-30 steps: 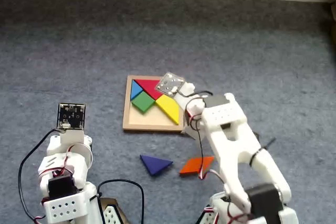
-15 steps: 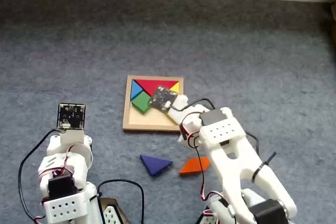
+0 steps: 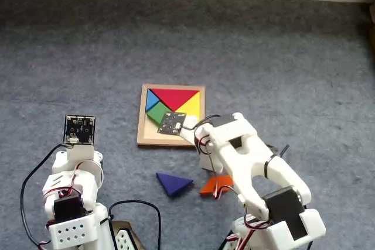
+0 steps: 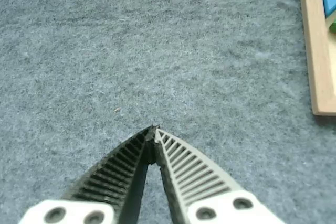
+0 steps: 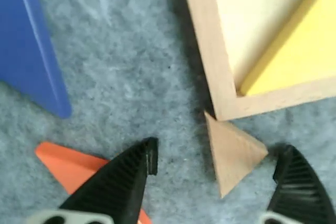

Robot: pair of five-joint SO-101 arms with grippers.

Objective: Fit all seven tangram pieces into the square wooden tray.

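Grey felt worktop (image 3: 293, 57). Seated in tray (image 3: 158, 141): red piece (image 3: 174, 95), cyan piece (image 3: 153, 98), green piece (image 3: 155, 113), yellow piece (image 3: 192, 106). Three left outside: tan triangle (image 5: 233, 153) framed between open right jaws, ungripped; orange piece (image 5: 68, 169) beside them; blue triangle (image 5: 31, 40) beyond. Left jaws closed, empty.

Wooden tray (image 3: 142, 121) partly filled; blue triangle (image 3: 174, 183), orange piece (image 3: 208, 188), tan triangle (image 5: 232, 154) outside.

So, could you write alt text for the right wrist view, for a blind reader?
The open right gripper hangs over a small wooden triangle on the carpet, beside a corner of the wooden tray. A yellow piece lies in the tray; a blue piece and an orange piece lie outside.
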